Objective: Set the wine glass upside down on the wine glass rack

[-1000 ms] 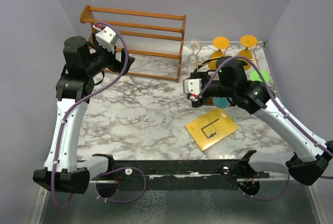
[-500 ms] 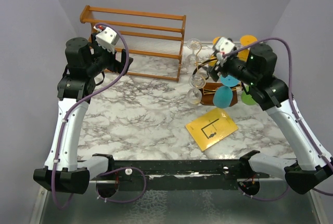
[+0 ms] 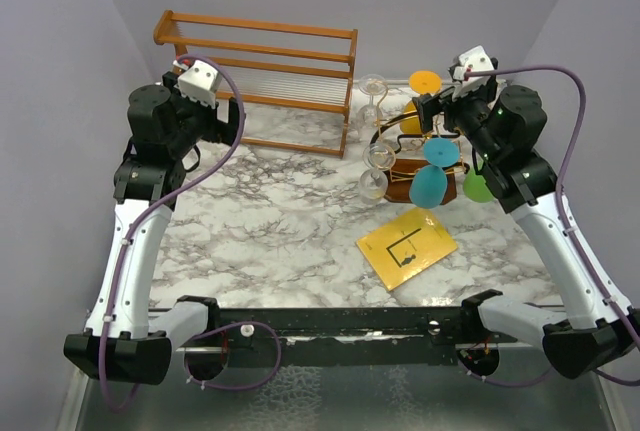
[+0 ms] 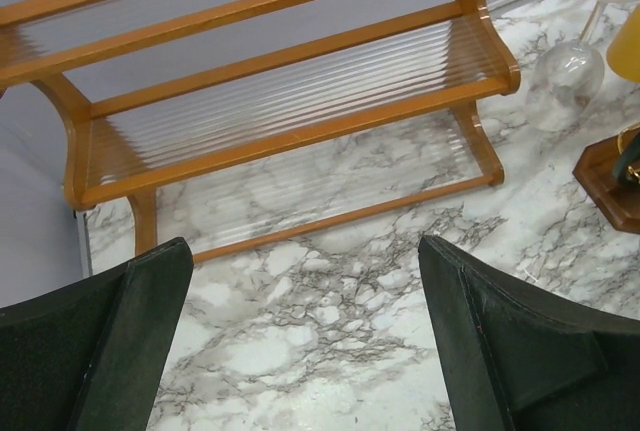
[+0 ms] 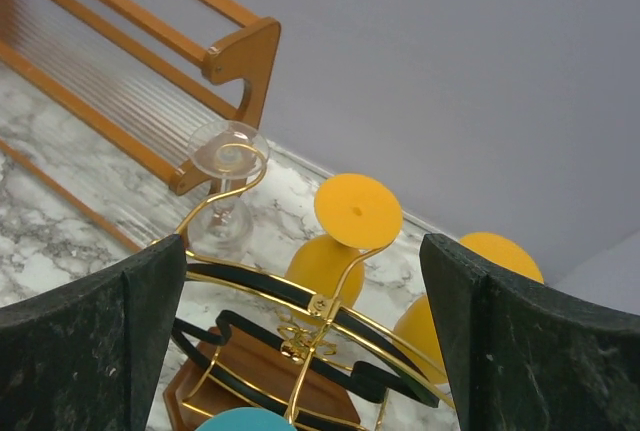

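Clear wine glass (image 3: 373,179) hung upside down on left side of wine glass rack (image 3: 397,187). Right gripper (image 5: 300,251) over rack, jaws wide apart, empty; left gripper (image 4: 305,251) likewise spread, facing wooden shelf (image 4: 300,141).

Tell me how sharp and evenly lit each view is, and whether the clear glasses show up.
Top external: soft even light, faint shadows, sharp, but the clear glasses nearly vanish against the marble tabletop. Left wrist: wooden shelf crisp, no glare. Right wrist: yellow glass crisp, gold rack glinting slightly.
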`<move>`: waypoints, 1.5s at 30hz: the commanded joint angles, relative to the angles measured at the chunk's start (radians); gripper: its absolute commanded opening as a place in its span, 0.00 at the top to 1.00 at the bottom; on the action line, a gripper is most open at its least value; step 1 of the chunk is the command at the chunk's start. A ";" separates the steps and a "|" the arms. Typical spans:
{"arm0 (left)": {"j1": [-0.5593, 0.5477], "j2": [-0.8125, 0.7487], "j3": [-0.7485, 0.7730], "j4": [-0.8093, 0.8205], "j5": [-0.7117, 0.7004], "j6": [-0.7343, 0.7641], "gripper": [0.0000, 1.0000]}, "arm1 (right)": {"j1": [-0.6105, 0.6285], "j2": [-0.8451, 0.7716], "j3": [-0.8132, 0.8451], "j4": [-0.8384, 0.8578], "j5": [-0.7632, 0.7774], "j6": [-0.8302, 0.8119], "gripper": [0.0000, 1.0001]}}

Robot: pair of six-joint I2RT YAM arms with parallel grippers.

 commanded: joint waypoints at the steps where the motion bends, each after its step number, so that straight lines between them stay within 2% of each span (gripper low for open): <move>1: 0.005 -0.027 -0.037 0.086 -0.108 -0.040 0.01 | -0.009 -0.039 -0.038 0.137 0.138 0.071 0.00; 5: 0.006 -0.024 -0.047 0.119 -0.198 -0.082 0.01 | -0.011 -0.046 -0.070 0.185 0.207 0.101 0.00; 8: 0.006 -0.028 -0.057 0.152 -0.216 -0.081 0.01 | -0.011 -0.058 -0.096 0.224 0.277 0.125 0.00; 13: 0.006 -0.022 -0.027 0.140 -0.213 -0.075 0.01 | -0.011 -0.063 -0.089 0.231 0.311 0.043 0.00; 23: 0.006 -0.006 0.018 0.102 -0.177 -0.068 0.01 | -0.011 -0.079 -0.117 0.213 0.292 -0.002 0.00; 30: 0.007 -0.006 -0.015 0.109 -0.194 -0.089 0.01 | -0.017 -0.078 -0.168 0.233 0.235 0.047 0.00; 45: 0.034 -0.025 -0.061 0.084 -0.106 -0.046 0.01 | -0.057 -0.102 -0.208 0.222 0.156 0.074 0.00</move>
